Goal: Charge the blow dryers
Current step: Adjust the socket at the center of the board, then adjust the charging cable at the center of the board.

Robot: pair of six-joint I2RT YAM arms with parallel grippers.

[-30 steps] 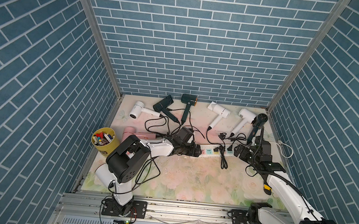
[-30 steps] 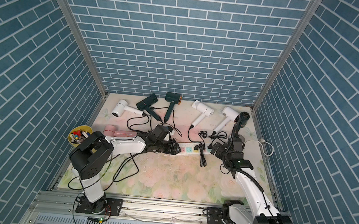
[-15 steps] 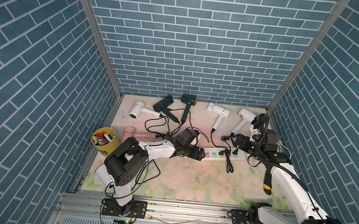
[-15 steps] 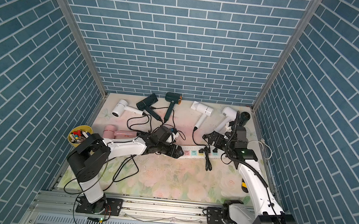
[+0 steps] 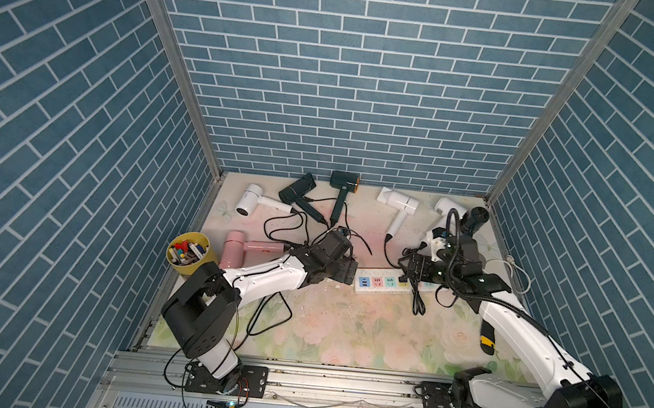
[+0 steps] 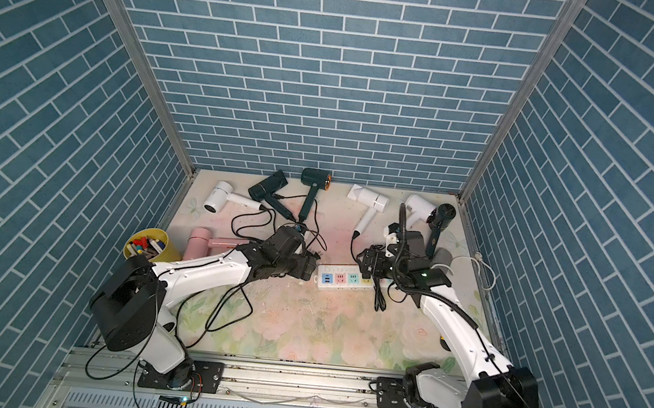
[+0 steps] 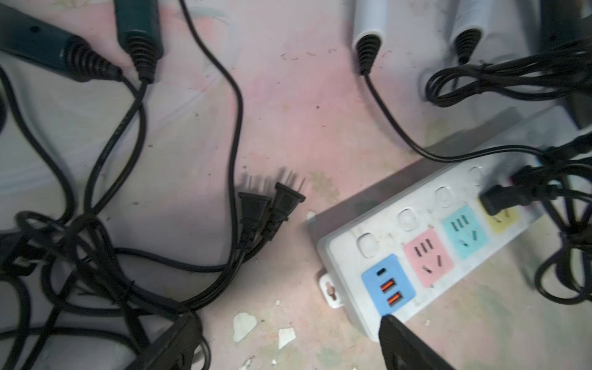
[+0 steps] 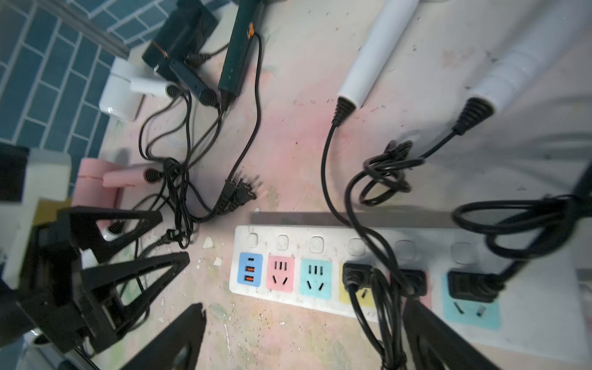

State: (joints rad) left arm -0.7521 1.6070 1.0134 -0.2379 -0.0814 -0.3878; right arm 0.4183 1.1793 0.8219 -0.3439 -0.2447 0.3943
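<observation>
Blow dryers (image 5: 399, 201) lie flat on the floral counter (image 5: 346, 329), at least eight in all. Six form a loose row along the far edge, from a white dryer (image 5: 249, 204) at far left to a black dryer (image 5: 475, 219) at far right. A pink dryer (image 5: 233, 245) and another white one lie nearer, on the left. Their black cords trail toward the middle of the counter, where a white power strip (image 5: 379, 282) lies left to right. In the right wrist view three black plugs sit in the strip's right-hand sockets, the leftmost on a yellow block (image 8: 355, 277). The pink and teal sockets next to the blue USB block at its left end show bare slots. Two loose plugs (image 7: 254, 208) lie side by side on the counter, just beside the strip's far-left corner.

The left tool (image 5: 347, 274) sits low just beside the strip's left end, its jaws spread wide with nothing between them. One fingertip (image 7: 394, 330) overlaps the strip's near-left corner, and I cannot tell whether it touches. The right tool (image 5: 413, 268) hangs over the strip around the yellow socket, likewise wide open and gripping nothing, with a cord bundle running beside one finger (image 8: 426, 333). A yellow cup (image 5: 187, 255) of pens stands at the left edge. A yellow-and-black utility knife (image 5: 486, 339) lies beside the right arm.
</observation>
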